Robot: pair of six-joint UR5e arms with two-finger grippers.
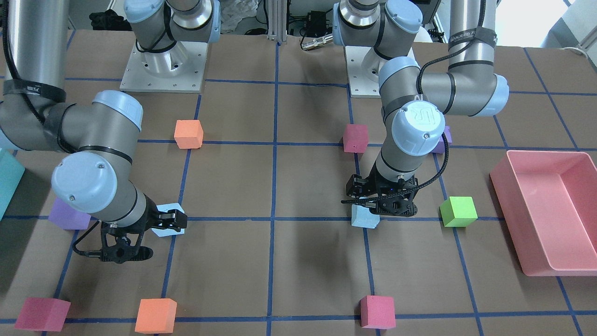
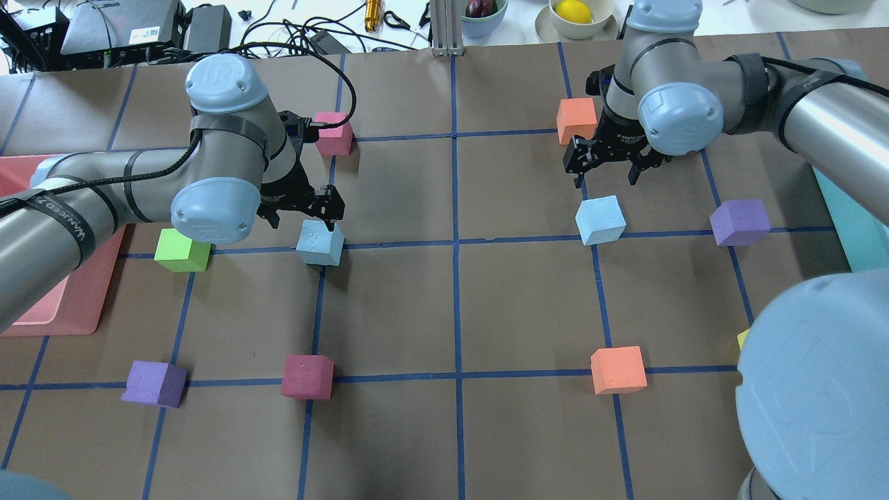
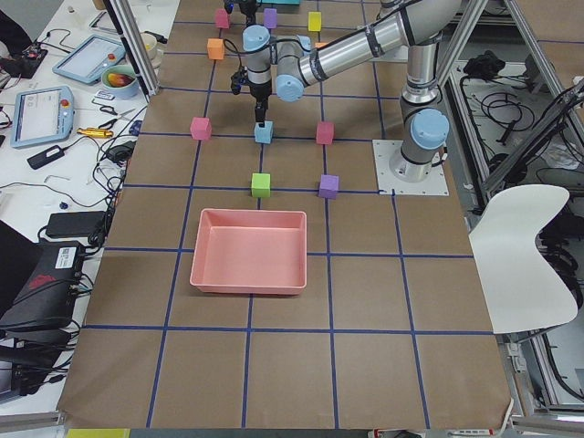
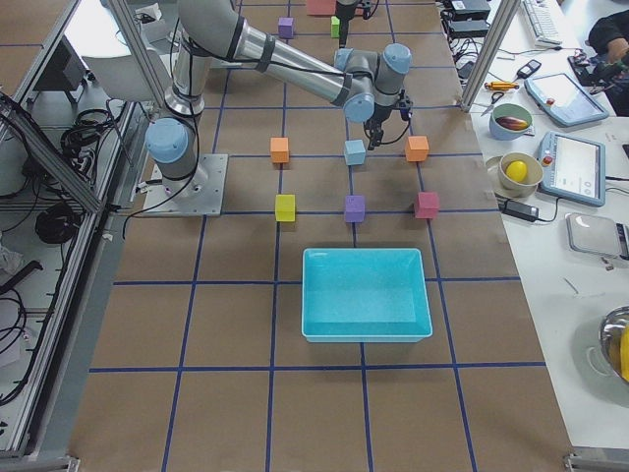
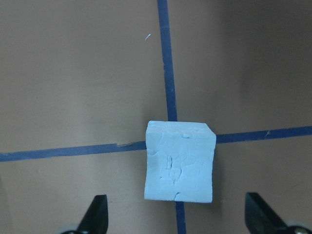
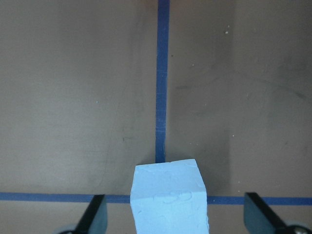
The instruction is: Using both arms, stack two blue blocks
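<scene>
On the brown paper counter (image 2: pixel 389 305), gridded with blue tape (image 2: pixel 455 312), the silver left arm (image 2: pixel 139 180) hangs its black left jaws spread wide and empty over the first blue block (image 2: pixel 320 243). This block is a pale foam cube with cracked faces, sitting on a tape crossing. Farther right, the right arm (image 2: pixel 799 111) holds the right jaws likewise parted, grasping nothing, just beyond the second blue block (image 2: pixel 601 219), a scuffed cube at another crossing.

I see my taped-grid table (image 2: pixel 451 305) carrying two blue blocks (image 2: pixel 320 243) (image 2: pixel 601 220), orange cubes (image 2: pixel 618 370) (image 2: pixel 576 119), red cubes (image 2: pixel 307 376) (image 2: pixel 334 133), purple cubes (image 2: pixel 740 222) (image 2: pixel 154 383), a green cube (image 2: pixel 183 251), a pink bin (image 1: pixel 517 210) and a teal bin (image 4: pixel 366 254).
</scene>
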